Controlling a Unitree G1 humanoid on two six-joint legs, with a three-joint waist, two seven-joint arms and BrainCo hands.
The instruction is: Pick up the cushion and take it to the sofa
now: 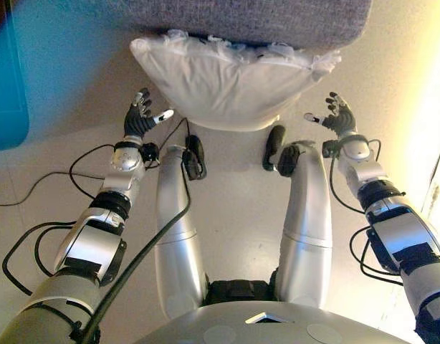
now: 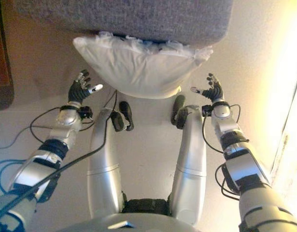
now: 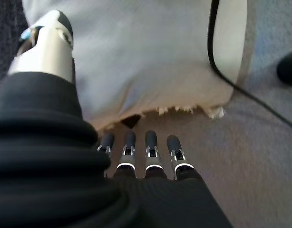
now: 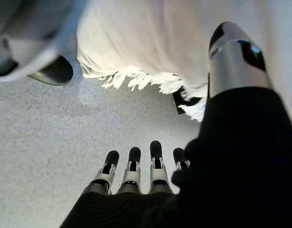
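A white cushion (image 1: 227, 79) with a fringed edge lies on the floor, leaning against the front of the grey sofa (image 1: 263, 18). My left hand (image 1: 140, 118) is open just left of the cushion, not touching it. My right hand (image 1: 336, 115) is open just right of the cushion's right corner, also apart from it. The cushion's fringe shows past my fingers in the left wrist view (image 3: 150, 66) and in the right wrist view (image 4: 146, 42). Both hands are empty.
A brown piece of furniture stands on the floor at the far left. Pale floor (image 1: 55, 150) lies around the cushion. Bright light falls along the right side by a wall (image 1: 438, 165).
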